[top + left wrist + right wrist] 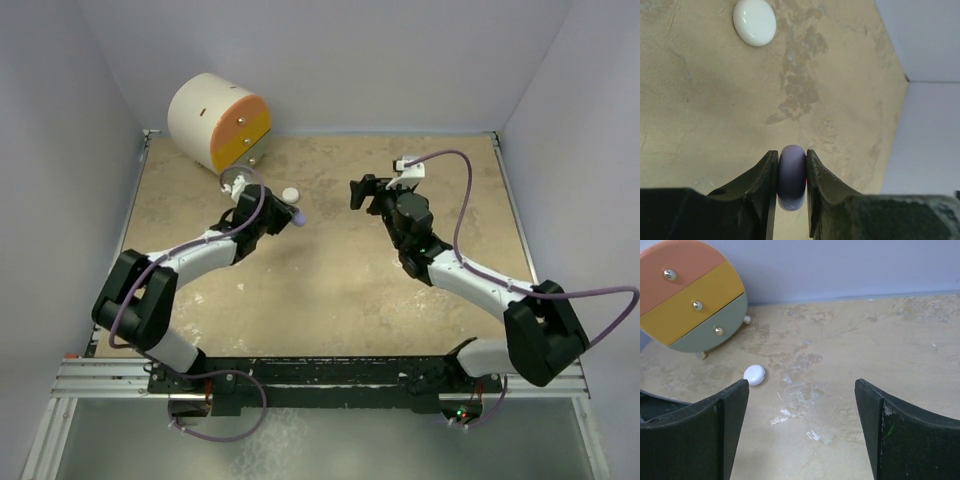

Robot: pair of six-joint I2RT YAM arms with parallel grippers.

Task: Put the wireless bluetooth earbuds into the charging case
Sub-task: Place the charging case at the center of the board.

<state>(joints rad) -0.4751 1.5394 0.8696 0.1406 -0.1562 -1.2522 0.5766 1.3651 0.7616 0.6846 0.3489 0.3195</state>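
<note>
Lilac puck: both flanks hidden by the left end effector fingers. Round drawer cabinet: cropped at the right wrist view's top-left corner.

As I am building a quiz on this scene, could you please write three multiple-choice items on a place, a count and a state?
1. Where is the white puck?
A. on the table, near the drawer unit
B. inside a drawer
C. on top of the unit

2. How many drawer fronts does the unit show?
A. two
B. three
C. five

3. How is the left tool?
A. wide open, empty
B. shut on the lilac puck
C. shut on the white puck

Answers:
1 A, as the puck lies on the bare surface just in front of the unit.
2 B, as there are three coloured bands, each with one knob.
3 B, as both fingers press the lilac puck's sides.
</note>
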